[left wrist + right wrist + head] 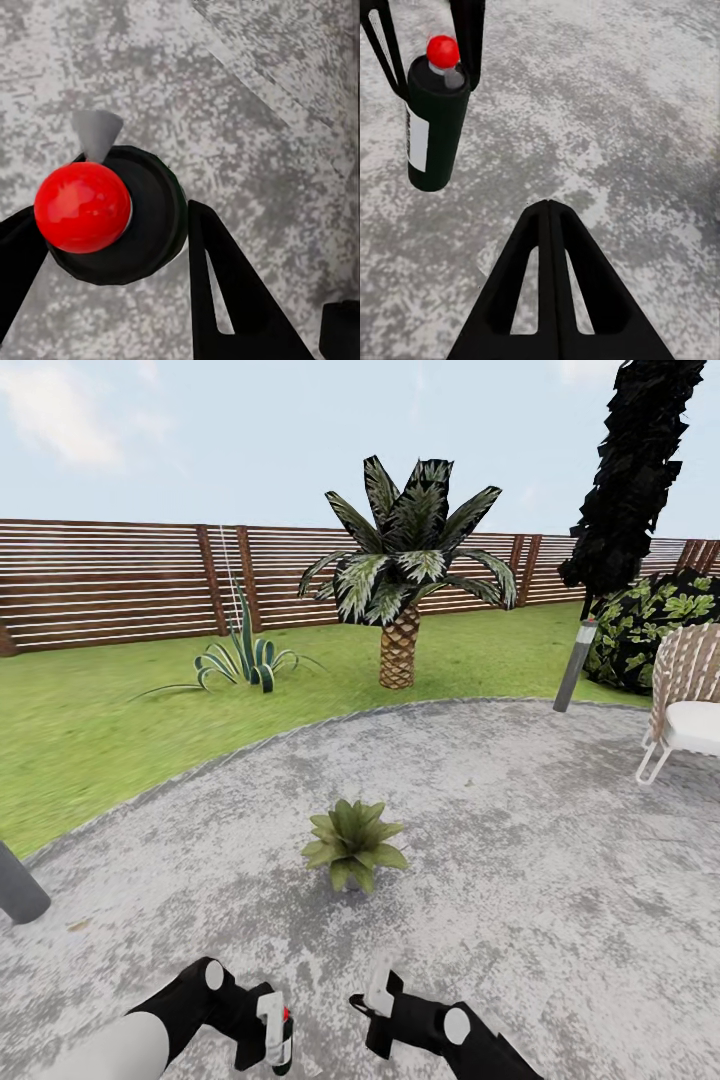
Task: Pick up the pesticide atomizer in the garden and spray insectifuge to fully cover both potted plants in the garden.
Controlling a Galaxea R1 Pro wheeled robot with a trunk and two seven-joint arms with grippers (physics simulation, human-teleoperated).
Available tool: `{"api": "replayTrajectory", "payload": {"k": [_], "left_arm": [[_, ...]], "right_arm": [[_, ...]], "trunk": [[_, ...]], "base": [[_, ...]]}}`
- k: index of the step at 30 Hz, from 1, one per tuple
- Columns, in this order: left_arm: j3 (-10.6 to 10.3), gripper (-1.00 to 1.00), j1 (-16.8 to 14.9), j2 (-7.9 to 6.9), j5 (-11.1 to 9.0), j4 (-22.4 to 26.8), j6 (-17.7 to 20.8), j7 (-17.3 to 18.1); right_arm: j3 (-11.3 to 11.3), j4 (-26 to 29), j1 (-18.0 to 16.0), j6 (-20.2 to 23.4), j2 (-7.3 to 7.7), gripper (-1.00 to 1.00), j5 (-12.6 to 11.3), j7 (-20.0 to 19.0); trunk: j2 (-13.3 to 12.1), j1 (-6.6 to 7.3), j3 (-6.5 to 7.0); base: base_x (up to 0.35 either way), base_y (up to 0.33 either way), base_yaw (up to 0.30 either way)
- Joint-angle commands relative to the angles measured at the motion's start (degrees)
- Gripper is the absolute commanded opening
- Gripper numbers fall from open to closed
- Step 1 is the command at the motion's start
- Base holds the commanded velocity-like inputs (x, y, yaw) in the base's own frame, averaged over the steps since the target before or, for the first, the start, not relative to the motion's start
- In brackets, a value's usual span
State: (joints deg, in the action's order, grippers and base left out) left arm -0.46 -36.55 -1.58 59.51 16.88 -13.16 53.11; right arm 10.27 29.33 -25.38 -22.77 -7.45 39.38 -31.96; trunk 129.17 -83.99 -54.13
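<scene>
Mottled patio, lawn (slatted fence)

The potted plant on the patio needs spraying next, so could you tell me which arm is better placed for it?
Left. The left gripper already holds the pesticide atomizer, and the potted plant sits just ahead on the patio. The right gripper is shut and holds nothing.
</scene>
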Motion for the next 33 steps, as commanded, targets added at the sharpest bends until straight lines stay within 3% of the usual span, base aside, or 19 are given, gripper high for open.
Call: {"api": "replayTrajectory", "payload": {"k": [1, 18, 33], "left_arm": [[-0.2, -1.00, 0.0, 0.13, 0.3, 0.1, -0.3, 0.1], [-0.5, -1.00, 0.0, 3.48, 0.2, 2.4, -0.3, 0.0], [-0.4, -1.00, 0.5, 3.83, 0.1, 2.5, -0.5, -2.9]], "right_arm": [[-0.1, 0.0, 0.0, -0.3, -0.15, -1.00, 0.6, 0.0], [-0.1, 0.1, 0.0, -0.3, -0.70, -1.00, 0.6, -0.9], [0.0, 0.1, 0.0, -0.3, -1.73, -1.00, 0.6, -0.9]], "trunk": [[0.0, 0.01, -0.05], [0.0, 0.01, -0.05], [0.0, 0.01, -0.05]], "base": [[0.000, 0.000, 0.000], [0.000, 0.000, 0.000], [0.000, 0.000, 0.000]]}}
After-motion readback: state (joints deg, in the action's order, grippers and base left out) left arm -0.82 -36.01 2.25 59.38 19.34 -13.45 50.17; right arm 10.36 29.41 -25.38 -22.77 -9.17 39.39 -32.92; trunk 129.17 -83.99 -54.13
